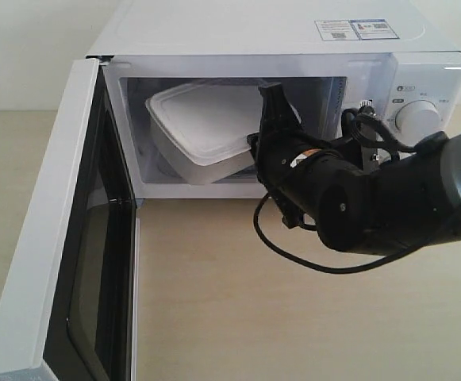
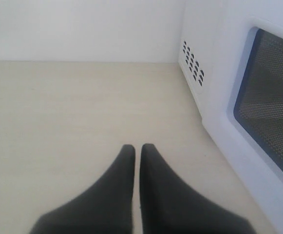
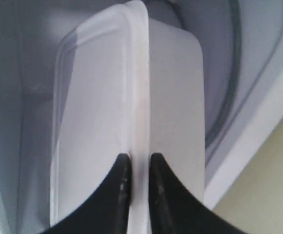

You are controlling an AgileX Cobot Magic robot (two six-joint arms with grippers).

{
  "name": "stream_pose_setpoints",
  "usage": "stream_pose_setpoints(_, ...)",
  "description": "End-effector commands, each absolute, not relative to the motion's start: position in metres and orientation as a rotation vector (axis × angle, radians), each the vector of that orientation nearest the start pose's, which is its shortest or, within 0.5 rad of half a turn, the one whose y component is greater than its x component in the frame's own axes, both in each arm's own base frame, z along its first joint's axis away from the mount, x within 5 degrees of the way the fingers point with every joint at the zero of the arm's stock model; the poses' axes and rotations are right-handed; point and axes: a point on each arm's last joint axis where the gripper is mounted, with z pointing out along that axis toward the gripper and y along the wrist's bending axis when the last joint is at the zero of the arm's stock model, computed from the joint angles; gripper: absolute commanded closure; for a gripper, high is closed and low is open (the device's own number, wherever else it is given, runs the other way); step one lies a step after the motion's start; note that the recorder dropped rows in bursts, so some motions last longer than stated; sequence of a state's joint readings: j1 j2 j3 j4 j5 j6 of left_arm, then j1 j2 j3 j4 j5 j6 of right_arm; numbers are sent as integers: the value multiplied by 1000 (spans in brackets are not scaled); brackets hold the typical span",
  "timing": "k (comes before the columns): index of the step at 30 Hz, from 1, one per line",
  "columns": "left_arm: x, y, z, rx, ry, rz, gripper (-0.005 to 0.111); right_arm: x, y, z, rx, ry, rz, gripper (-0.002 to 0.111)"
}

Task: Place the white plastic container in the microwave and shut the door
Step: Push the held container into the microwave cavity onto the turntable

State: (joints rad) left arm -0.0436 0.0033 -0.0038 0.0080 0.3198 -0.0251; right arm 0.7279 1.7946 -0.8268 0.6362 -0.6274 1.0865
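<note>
The pale, matte wood-grain table (image 1: pixel 214 302) fills most of my exterior view, and the boxy white microwave (image 1: pixel 254 32) sits at its far side, smooth-skinned, with its cavity exposed. Its door (image 1: pixel 48 238) stands swung wide to the left, a flat white slab framing a dark window (image 2: pixel 273 107) whose fine dotted mesh I can read through the left wrist camera. Inside the cavity the container (image 1: pixel 206 119) hangs tilted, a translucent white plastic box with rounded corners, its flat lid with a raised border turned up and outward; I cannot tell whether its lower edge rests on the cavity floor. My right claw (image 3: pixel 140 163) reaches in from the right, its tapered black fingers pinching the container's thin lid rim between them. My left claw (image 2: pixel 137 151) hovers over bare table just beside the door, its two glossy black fingers pressed nearly together with only a sliver between them and nothing held. On the right panel, a round white dial (image 1: pixel 418 117) shows above the arm.
</note>
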Motion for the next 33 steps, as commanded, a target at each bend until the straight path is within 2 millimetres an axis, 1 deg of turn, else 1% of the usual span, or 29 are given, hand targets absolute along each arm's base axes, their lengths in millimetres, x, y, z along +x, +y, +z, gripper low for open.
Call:
stream_pose_setpoints(1, 54, -2, 185, 13, 1798, -45, 102, 298, 219, 190, 1113, 1729, 1168, 109)
stream_pose_setpoints(6, 54, -2, 185, 13, 1798, -45, 102, 305, 224, 188, 1106, 1722, 1154, 109)
stream_pose_setpoints(8, 54, -2, 185, 13, 1798, -45, 102, 307, 224, 183, 1123, 1723, 1127, 109)
stream_pose_setpoints(12, 54, -2, 185, 13, 1798, -45, 102, 310, 223, 181, 1114, 1678, 1118, 109)
stream_pose_setpoints(16, 54, -2, 185, 13, 1798, -45, 102, 312, 223, 182, 1104, 1677, 1116, 108)
stream_pose_setpoints(18, 54, -2, 185, 13, 1798, -45, 102, 315, 227, 184, 1100, 1688, 1122, 104)
stream_pose_setpoints(20, 54, -2, 185, 13, 1798, -45, 102, 318, 230, 186, 1087, 1690, 1124, 97)
stream_pose_setpoints(22, 54, -2, 185, 13, 1798, -45, 102, 320, 232, 188, 1074, 1682, 1128, 87)
stream_pose_setpoints(24, 54, -2, 185, 13, 1798, -45, 102, 321, 232, 187, 1078, 1672, 1125, 79)
stream_pose_setpoints(25, 54, -2, 185, 13, 1798, -45, 102, 322, 232, 185, 1078, 1666, 1120, 77)
stream_pose_setpoints(29, 54, -2, 185, 13, 1798, -45, 102, 322, 233, 181, 1082, 1681, 1111, 77)
stream_pose_setpoints(33, 54, -2, 185, 13, 1798, -45, 102, 322, 233, 180, 1079, 1692, 1111, 77)
